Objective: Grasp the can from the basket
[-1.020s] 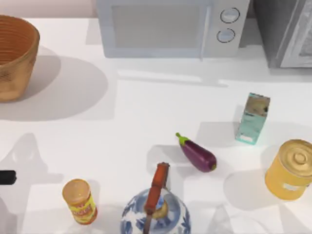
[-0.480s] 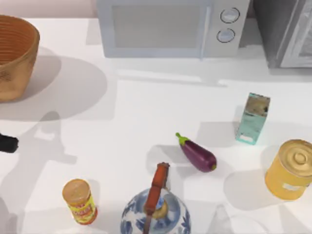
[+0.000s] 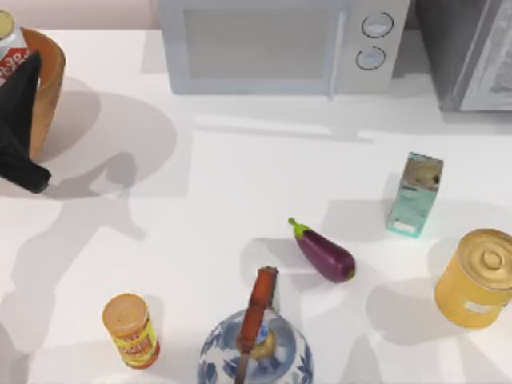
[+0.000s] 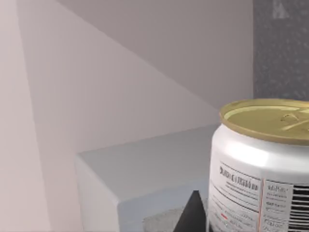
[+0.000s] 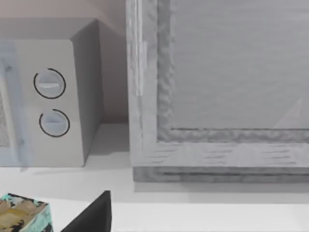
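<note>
— Where is our left pincer (image 3: 10, 68)?

— At the bench's (image 3: 240, 200) far left, over the orange-brown woven wicker basket (image 3: 46, 76). It grips the small red-and-white can with the dull gold top (image 3: 8, 44), and we see that can lifted above the basket's rim.

— And our right pincer (image 5: 91, 215)?

— Toward the bench's front right; we cannot tell how its fingers stand.
</note>
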Available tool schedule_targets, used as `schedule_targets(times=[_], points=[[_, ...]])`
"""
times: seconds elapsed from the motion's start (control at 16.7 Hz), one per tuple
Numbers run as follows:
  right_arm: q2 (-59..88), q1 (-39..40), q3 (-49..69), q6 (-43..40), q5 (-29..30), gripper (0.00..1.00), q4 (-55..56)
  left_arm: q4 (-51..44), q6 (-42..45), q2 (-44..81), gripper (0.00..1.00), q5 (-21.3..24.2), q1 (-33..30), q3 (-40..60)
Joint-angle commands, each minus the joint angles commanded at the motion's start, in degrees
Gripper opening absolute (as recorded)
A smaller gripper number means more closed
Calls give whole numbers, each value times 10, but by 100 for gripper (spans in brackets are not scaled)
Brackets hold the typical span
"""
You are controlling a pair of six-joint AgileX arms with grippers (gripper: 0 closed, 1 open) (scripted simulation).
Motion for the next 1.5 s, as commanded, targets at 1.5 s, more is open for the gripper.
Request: schedule_targets(times=[1.5], points=[[0, 0, 0, 0, 0, 100, 0, 332, 39, 571, 0, 345, -11, 228]])
